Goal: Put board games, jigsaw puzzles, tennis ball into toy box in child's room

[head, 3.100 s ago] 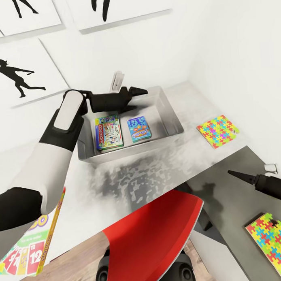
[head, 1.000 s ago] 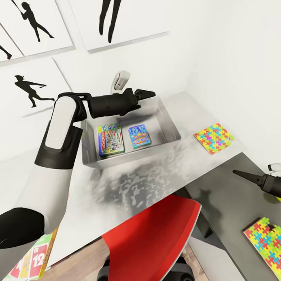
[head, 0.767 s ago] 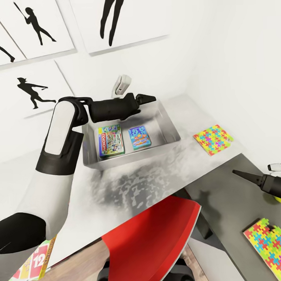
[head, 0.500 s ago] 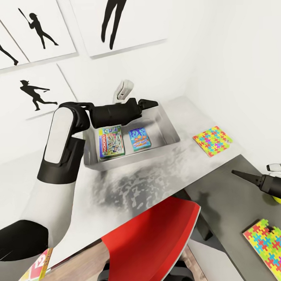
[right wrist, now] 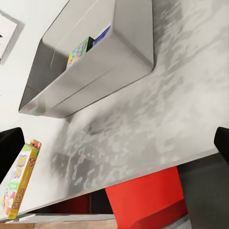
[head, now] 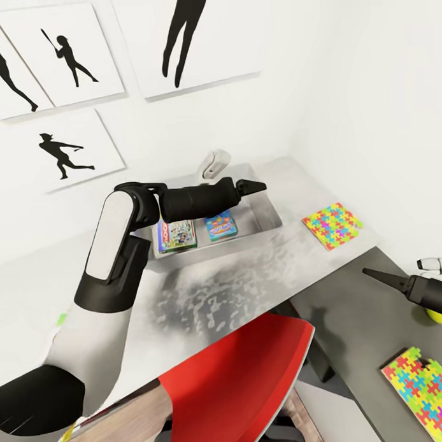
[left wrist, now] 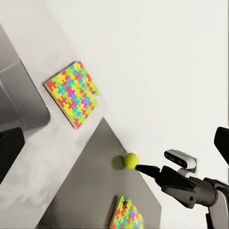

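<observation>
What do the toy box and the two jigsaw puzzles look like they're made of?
Toy box: smooth grey moulded plastic or metal, judging by its soft sheen and rounded rim. Jigsaw puzzles: thin matte printed card, apparently, lying flat with notched edges.

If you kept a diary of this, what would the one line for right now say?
toy box: two board games inside | left tool: over box, empty | jigsaw puzzles, tennis ball: on table

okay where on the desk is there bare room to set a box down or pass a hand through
Bare light top runs between the toy box and the red chair, widest there. The dark wing is free between the two puzzles. Crowded: inside the box, under the left gripper, and by the ball at the right gripper.
</observation>
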